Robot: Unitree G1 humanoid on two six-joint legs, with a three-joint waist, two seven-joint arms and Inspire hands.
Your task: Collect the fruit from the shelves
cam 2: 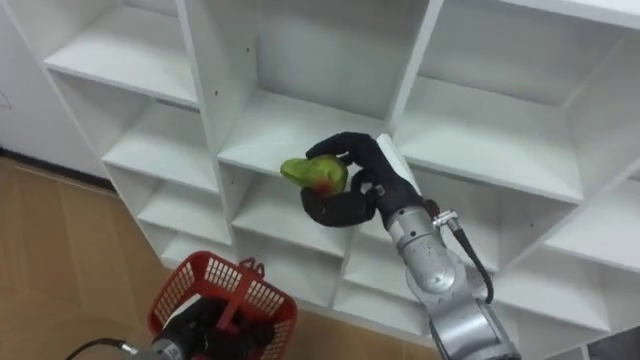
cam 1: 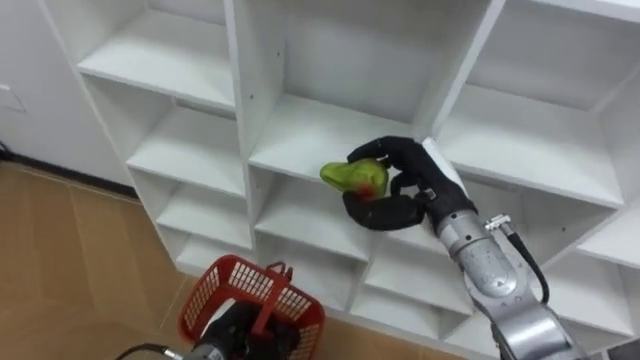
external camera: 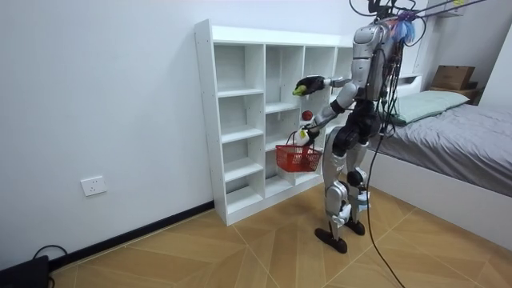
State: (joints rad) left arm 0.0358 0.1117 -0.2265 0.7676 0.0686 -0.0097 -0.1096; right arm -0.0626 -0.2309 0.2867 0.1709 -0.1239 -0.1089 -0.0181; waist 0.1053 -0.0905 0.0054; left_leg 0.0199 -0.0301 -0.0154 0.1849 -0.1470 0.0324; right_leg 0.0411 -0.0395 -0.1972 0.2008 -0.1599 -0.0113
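Fruit (cam 1: 352, 176), green with a red blush, sits in the right hand before the white closet (cam 1: 300, 130), at the front edge of a middle-column shelf; whether it touches the board cannot be told. From left to right: wooden floor (cam 1: 70, 260); a red mesh basket (cam 1: 215, 285) at lower left, with the dark left hand (cam 1: 232, 328) at its handle, grip not discernible; then the fruit. The right hand (cam 1: 420, 180) is curled round it, fingers (cam 1: 385, 150) over the top and thumb underneath. The compartments around it are bare but for a red fruit in one. In the room view the robot stands upright facing the closet, with a bed (external camera: 456, 136) behind it at the room view's right.
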